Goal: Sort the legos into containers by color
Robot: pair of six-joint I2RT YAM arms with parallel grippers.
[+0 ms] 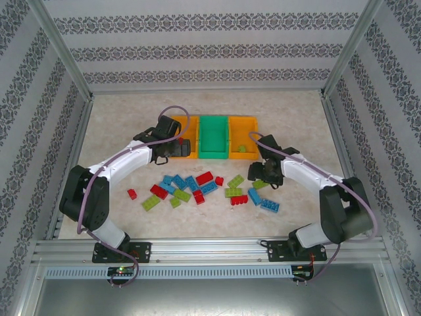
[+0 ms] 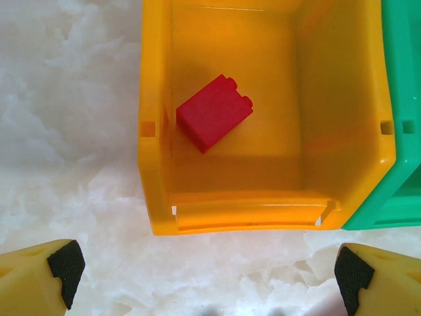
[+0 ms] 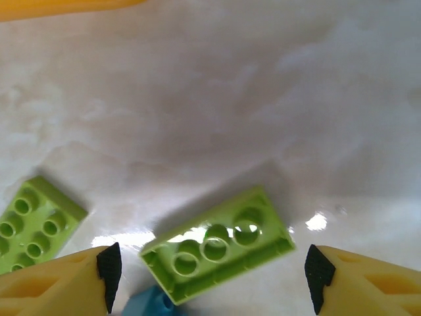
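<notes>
Left gripper, jaws wide and empty, hangs just before the near wall of the left orange plastic bin, which holds one red studded brick; a green plastic bin adjoins it. Right gripper, jaws wide, straddles an overturned lime-green brick lying on the white marbled table, among the loose red, blue and lime bricks

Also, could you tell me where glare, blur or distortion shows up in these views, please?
Right wrist: white glare patches on the glossy table beside the upturned lime green brick, which looks slightly soft. Left wrist: even light, the red brick crisp in the orange bin. Top external: diffuse light, soft shadows, frame posts splayed by the wide lens.
</notes>
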